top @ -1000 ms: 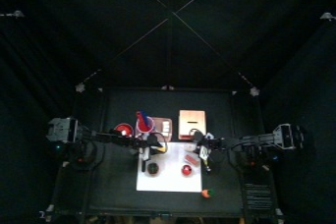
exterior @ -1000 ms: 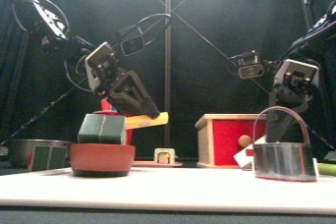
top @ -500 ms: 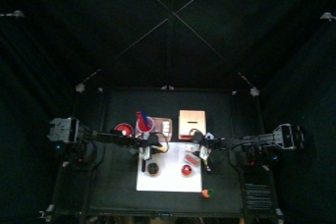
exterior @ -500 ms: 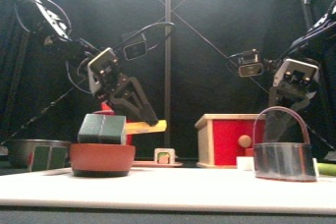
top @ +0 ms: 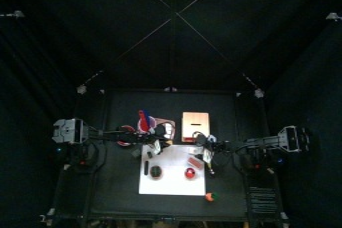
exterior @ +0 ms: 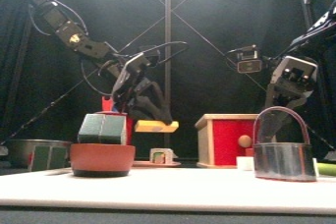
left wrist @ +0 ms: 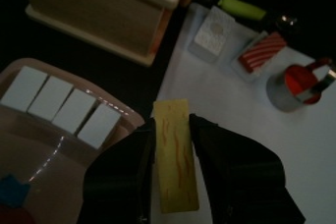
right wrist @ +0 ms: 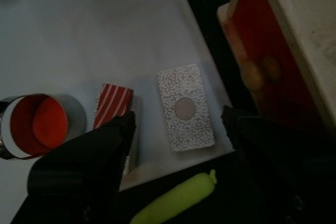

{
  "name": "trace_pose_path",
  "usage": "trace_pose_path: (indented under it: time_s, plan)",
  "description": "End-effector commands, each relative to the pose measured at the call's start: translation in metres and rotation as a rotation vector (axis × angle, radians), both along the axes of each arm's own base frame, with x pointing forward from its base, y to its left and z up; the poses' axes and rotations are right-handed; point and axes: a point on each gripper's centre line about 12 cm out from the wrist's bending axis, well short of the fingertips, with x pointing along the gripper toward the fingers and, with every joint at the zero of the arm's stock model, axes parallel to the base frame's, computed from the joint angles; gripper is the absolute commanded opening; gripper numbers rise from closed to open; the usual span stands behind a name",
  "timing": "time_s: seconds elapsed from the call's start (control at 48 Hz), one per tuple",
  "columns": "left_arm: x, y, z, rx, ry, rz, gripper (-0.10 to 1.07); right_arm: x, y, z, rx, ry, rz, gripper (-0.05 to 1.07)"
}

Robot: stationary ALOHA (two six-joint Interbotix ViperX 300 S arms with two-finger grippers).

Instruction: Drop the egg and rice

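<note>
- The left gripper (exterior: 147, 108) has swung toward the middle since a second ago, carrying the flat yellow egg-on-rice slab (exterior: 157, 126) with it; before, it hung behind and to the right of the green block (exterior: 102, 128) in the reddish-brown bowl (exterior: 101, 157).
- Its fingers (left wrist: 226, 159) are clamped on the slab, held in the air above the counter (exterior: 171, 191), between the bowl and the red-fronted wooden box (exterior: 226, 138).
- The left wrist view alone shows the slab's long axis running straight out between the fingers, its far end toward the box.
- The right gripper (right wrist: 178, 130) hovers with fingers spread and holding nothing, over a speckled grey block (right wrist: 187, 108); both wrist views show this block, beside a red striped block (right wrist: 110, 104).
</note>
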Motion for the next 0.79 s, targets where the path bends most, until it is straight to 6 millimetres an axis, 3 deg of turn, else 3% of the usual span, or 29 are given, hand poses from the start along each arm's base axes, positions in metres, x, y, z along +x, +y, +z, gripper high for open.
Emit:
trace_pose_path:
  time_s: [0.0, 0.354, 0.479, 0.604, 0.771]
  plan:
    - [0.013, 0.003, 0.019, 0.011, -0.053, 0.0, 0.49, 0.01, 0.002, 0.013, 0.002, -0.052, 0.005, 1.0]
    - [0.032, 0.011, 0.062, 0.024, -0.08, 0.022, 0.48, 0.009, 0.007, 0.007, 0.017, -0.031, 0.011, 1.0]
    - [0.032, 0.009, 0.056, 0.08, 0.013, -0.016, 0.48, 0.011, 0.009, 0.005, 0.021, -0.031, 0.017, 1.0]
    - [0.019, 0.005, 0.044, 0.135, 0.15, -0.052, 0.48, 0.012, 0.011, 0.001, 0.023, -0.024, 0.023, 1.0]
    - [0.002, -0.022, 0.038, 0.19, 0.243, -0.134, 0.48, 0.012, 0.011, -0.002, 0.025, -0.011, 0.023, 1.0]
